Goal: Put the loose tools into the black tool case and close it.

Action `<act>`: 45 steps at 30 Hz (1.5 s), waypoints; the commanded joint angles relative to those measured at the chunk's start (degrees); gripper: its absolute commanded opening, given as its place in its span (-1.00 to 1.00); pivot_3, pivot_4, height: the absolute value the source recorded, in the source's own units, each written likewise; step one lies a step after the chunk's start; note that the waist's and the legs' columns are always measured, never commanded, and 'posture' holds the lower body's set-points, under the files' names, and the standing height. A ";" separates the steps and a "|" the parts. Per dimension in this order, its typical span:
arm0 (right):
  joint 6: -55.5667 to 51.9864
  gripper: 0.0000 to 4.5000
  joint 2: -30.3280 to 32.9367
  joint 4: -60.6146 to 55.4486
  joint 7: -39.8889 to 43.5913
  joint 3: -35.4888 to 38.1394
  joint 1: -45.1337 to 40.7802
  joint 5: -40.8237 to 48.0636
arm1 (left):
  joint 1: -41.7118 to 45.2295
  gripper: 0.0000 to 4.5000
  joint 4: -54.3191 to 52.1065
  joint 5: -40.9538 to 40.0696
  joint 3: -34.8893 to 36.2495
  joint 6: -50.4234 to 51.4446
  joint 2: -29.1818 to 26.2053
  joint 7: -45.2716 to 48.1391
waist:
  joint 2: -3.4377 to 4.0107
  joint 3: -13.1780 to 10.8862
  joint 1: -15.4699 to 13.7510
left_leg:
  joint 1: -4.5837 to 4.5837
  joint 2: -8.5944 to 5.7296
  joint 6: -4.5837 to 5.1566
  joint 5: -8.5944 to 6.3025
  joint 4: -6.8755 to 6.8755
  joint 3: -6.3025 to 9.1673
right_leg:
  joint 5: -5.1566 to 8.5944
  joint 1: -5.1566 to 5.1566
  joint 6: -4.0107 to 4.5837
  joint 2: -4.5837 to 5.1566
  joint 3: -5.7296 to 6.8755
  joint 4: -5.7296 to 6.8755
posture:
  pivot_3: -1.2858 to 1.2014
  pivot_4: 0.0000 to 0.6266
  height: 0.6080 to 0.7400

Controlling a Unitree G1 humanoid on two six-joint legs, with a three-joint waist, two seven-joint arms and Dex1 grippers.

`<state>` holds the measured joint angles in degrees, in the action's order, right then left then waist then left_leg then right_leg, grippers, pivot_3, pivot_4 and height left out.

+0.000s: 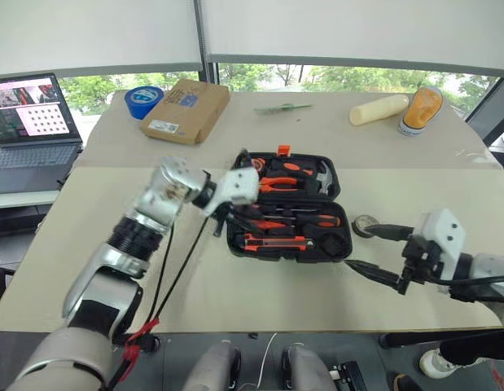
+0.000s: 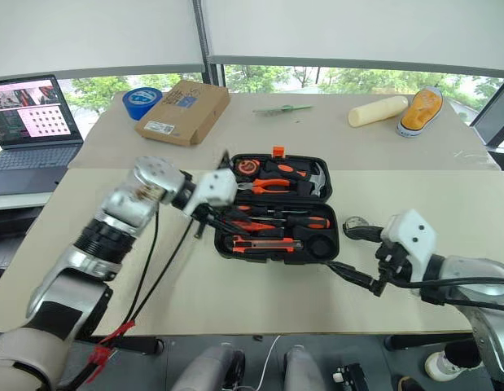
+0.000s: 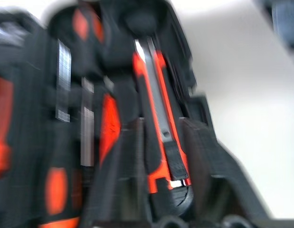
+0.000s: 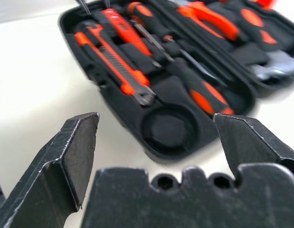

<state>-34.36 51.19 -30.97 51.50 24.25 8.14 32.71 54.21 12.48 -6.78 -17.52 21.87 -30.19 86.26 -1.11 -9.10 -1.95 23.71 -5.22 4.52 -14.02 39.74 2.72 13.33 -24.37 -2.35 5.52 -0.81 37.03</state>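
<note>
black tool case lies open on the table, utility knife and screwdrivers seated inside.

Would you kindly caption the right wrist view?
Open right pincer faces the black tool case, its round recess empty beside the utility knife.

No text can be read anywhere. Brown cardboard box carries a white label and a blue printed patch, both too small to make out. Laptop screen shows a grid of small white marks on a pink window and some pictures above; no words or digits legible. Blue tape roll, tools in the black tool case, and the orange shoe: no lettering discernible
</note>
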 commanded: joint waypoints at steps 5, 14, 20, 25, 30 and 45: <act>-2.50 1.00 -0.71 1.67 4.09 22.27 15.36 0.55 | -8.77 0.95 -12.06 -8.78 11.77 2.22 -10.25 -0.79 | 0.05 -0.01 -0.14 | -0.14 0.01 0.03 -0.04 -0.08 0.00 | 0.00 0.09 0.01 0.03 -0.07 -0.07 | 0.03 -0.52 0.97; 0.48 1.00 2.77 8.96 5.20 16.54 12.06 -2.35 | -13.87 0.99 -21.95 -18.40 14.66 10.62 -12.54 -3.42 | 0.07 -0.02 -0.08 | -0.31 0.03 0.05 -0.06 -0.08 -0.07 | -0.01 0.28 0.03 0.38 -0.07 -0.24 | 0.03 -0.52 0.97; 4.25 1.00 5.93 19.47 5.13 -1.55 -5.20 -8.59 | -17.23 0.99 -25.64 -17.91 12.27 8.13 -14.33 -3.33 | 0.10 -0.04 1.28 | -0.35 0.04 -0.05 0.00 -0.23 -0.14 | 0.00 0.22 0.05 0.36 -0.06 -0.20 | 0.03 -0.52 0.97; 9.47 1.00 3.67 30.33 6.78 -15.48 -18.96 -15.49 | -17.66 0.99 -26.94 -18.76 11.37 8.04 -14.36 -4.44 | 0.10 -0.07 1.31 | -0.37 0.04 -0.11 0.04 -0.42 -0.15 | 0.00 0.14 0.06 0.33 -0.06 -0.24 | 0.03 -0.52 0.97; 15.35 1.00 0.78 39.54 5.36 -22.58 -26.38 -21.97 | -17.02 0.99 -26.23 -17.88 10.85 8.77 -14.29 -7.27 | 0.10 -0.07 1.16 | -0.35 0.00 -0.14 0.06 -0.42 -0.13 | 0.00 0.14 0.06 0.13 -0.04 -0.25 | 0.03 -0.52 0.97; 21.27 -0.55 -3.48 47.04 3.60 -26.63 -33.10 -27.97 | -18.53 1.00 -26.35 -16.31 9.84 6.43 -15.87 -9.20 | 0.11 -0.07 1.63 | -0.40 0.01 -0.40 0.21 -0.54 -0.14 | -0.01 0.09 0.07 0.06 -0.11 -0.22 | 0.03 -0.52 0.97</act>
<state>-14.15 47.61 16.10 55.86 -3.08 -24.13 5.22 35.52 -12.79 -23.26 -7.98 29.88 -45.69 77.28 -1.01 -9.17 -0.32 23.30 -5.22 4.13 -13.81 39.20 2.58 13.32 -24.28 -2.28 5.58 -0.92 36.82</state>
